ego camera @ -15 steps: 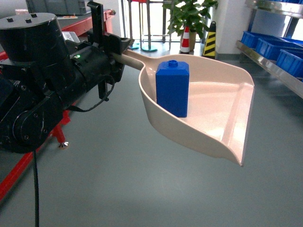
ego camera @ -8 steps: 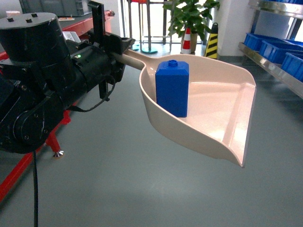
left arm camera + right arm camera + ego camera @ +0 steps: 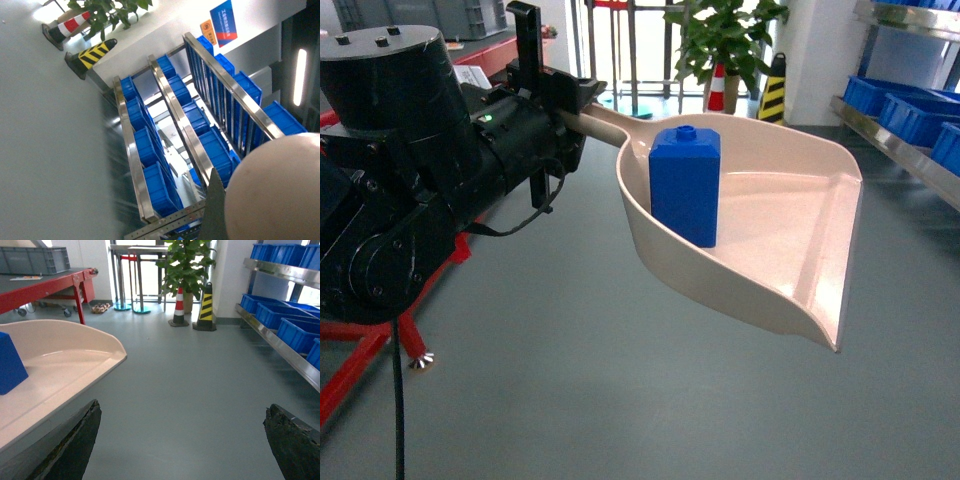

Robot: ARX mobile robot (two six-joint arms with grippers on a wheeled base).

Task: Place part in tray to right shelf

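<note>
Left gripper [image 3: 545,85]: we record it closed on the handle of the tray [image 3: 760,215], black fingers clamping the pale stem where it emerges from the bulky black arm; the left wrist view shows only a rounded beige surface at lower right, which we take, with some doubt, to be part of the same tray.

Right gripper [image 3: 182,440]: fingers spread wide apart at the bottom corners of its own view, nothing between them, only grey floor [image 3: 190,375] beyond.

Tray: pinkish-beige scoop, held in the air above the floor, open lip toward the right and lower than the handle end.

Part [image 3: 684,185]: bright blue block with a small round knob on top, standing upright inside the tray, against its curved rear wall near the handle end. We see one blue corner of it at the left edge of the right wrist view.

Right shelf [image 3: 905,140]: stainless rail at the far right of the head view, well apart from the tray, carrying blue bins [image 3: 900,105].

Background items: potted plant [image 3: 720,40], striped traffic cone [image 3: 717,90], yellow-black post [image 3: 773,90], red-framed table [image 3: 45,287].
</note>
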